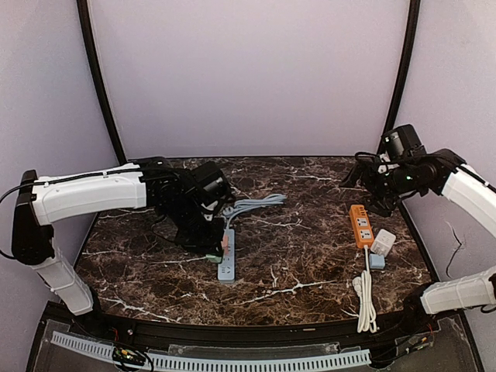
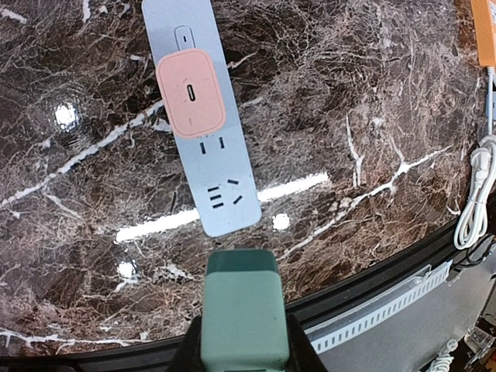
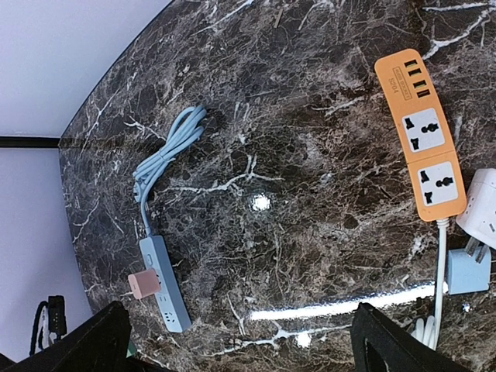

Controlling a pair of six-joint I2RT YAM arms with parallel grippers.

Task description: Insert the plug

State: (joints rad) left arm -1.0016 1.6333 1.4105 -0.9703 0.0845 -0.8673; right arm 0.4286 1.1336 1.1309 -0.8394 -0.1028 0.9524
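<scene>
Left tool (image 2: 242, 353): clamped on green plug (image 2: 241, 310), above near end of blue strip (image 2: 203, 124) | pink plug (image 2: 191, 91): seated in strip | right tool (image 3: 232, 341): wide open, holding nothing, above bench (image 1: 310, 256)

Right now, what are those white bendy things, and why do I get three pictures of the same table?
The white things are two robot arms. One picture looks down from above. The other two come from little cameras on each arm's wrist.

On the dark marble table lies a pale blue power strip with a pink plug already stuck in it. Its blue cable is bunched up behind it. Over on the right lie an orange power strip, a white plug, a small blue plug and a coiled white cable.

The left arm's fingers are squeezed shut on a green plug, just above the blue strip's free holes. The right arm's fingers are wide open and hold nothing, up in the air.
</scene>
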